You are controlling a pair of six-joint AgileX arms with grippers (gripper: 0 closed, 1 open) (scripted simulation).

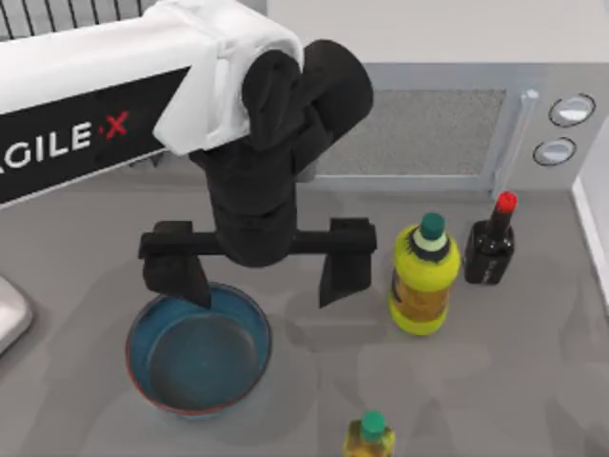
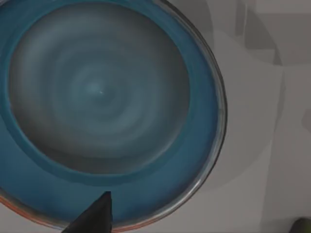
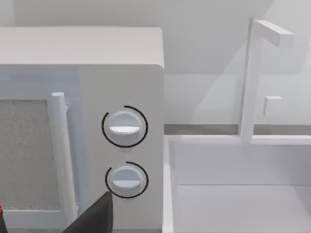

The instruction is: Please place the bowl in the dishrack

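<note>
The blue bowl [image 1: 198, 350] with a reddish-brown rim sits on the grey table at the front left. My left gripper [image 1: 259, 278] hangs open just above it. One finger [image 1: 176, 276] stands over the bowl's far rim; the other is off past its right side. In the left wrist view the bowl [image 2: 102, 92] lies close below, with one dark fingertip [image 2: 95, 217] over its blue inner wall. Thin bars of the dishrack [image 1: 57, 14] show at the far left corner, mostly hidden by my left arm. My right gripper [image 3: 95, 218] is parked facing the microwave.
A yellow bottle [image 1: 423, 276] and a dark red-capped bottle [image 1: 490, 243] stand right of the bowl. Another green-capped bottle [image 1: 369, 438] is at the front edge. The white microwave [image 1: 428, 133] is at the back and a white sink [image 3: 243, 194] to its right.
</note>
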